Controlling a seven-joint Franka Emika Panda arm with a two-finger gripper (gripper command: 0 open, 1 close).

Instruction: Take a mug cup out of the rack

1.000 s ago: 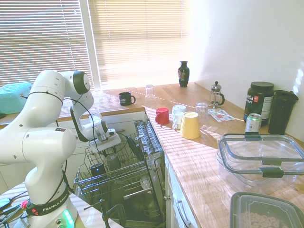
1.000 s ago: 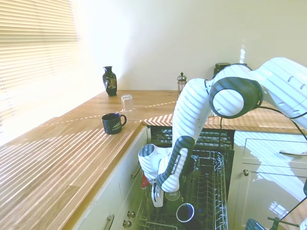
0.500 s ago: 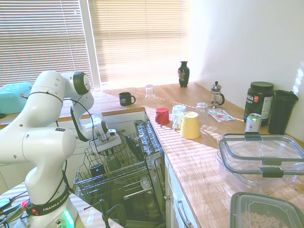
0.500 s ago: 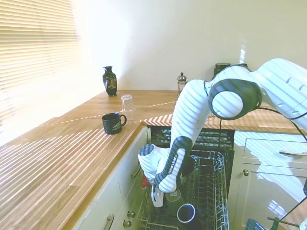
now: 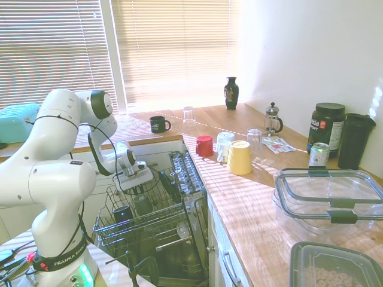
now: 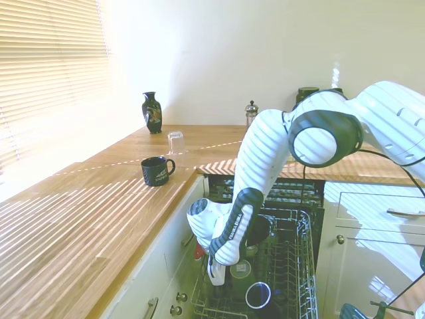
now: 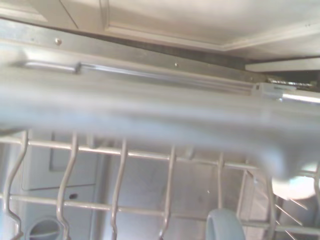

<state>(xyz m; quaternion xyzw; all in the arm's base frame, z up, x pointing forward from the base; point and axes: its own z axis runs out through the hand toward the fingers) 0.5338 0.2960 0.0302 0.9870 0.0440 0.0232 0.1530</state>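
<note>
The small dull-grey cylindrical mug cup (image 5: 142, 204) stands inside the dark-grey wire dishwasher rack (image 5: 152, 230), directly beneath the white gripper (image 5: 140, 190), whose closure I cannot tell; likely rigid, light, slippery, best pinched across its rim.

Sunlit blinds (image 5: 173, 45) stripe wooden counters (image 5: 251, 197), seemingly white walls (image 6: 265, 46).

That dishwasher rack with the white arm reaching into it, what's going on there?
A white robot arm is bent down over the pulled-out rack of an open dishwasher, its gripper right above a small grey mug cup. The mug cup looks a little raised among the tines, beside a darker mug that sits in the rack. Whether the fingers are closed on it is hard to tell from here. More cups stand on the wooden counter.
</note>
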